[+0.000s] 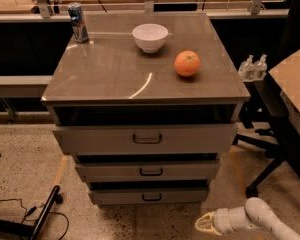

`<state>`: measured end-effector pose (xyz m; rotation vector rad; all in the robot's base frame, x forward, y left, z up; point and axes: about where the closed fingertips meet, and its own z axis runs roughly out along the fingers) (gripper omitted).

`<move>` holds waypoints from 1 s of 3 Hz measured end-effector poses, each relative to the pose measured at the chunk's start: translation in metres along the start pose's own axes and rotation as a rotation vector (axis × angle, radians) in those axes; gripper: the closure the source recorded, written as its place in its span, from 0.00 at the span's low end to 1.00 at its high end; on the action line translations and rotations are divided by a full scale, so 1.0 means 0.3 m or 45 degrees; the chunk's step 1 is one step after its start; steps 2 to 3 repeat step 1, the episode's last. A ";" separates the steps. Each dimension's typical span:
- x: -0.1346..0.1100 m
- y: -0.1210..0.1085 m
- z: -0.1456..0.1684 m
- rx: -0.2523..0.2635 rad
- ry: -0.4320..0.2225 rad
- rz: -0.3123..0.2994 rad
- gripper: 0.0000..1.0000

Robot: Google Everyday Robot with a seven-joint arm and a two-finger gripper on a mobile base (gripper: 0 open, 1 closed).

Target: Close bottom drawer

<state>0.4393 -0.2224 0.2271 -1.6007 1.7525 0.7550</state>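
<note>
The bottom drawer (150, 196) is the lowest, narrowest grey-brown front of the cabinet, with a small dark bar handle (151, 197). Its front stands nearly in line with the cabinet, with a dark gap above it. The middle drawer (149, 171) and the tall top drawer (146, 139) stick out a little further. My gripper (204, 224) is low at the bottom right, near the floor, in front of and to the right of the bottom drawer. It points left and does not touch the drawer.
On the cabinet top (115, 69) stand a white bowl (150, 37), an orange (187, 64) and a can (78, 22). An office chair base (270, 154) and a table with two bottles (254, 66) are on the right. A dark bar and cables (40, 219) lie on the floor at left.
</note>
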 end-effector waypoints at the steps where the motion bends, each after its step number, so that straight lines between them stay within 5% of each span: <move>1: -0.002 0.005 0.009 -0.005 -0.004 0.001 0.28; 3: -0.002 0.005 0.009 -0.005 -0.004 0.001 0.28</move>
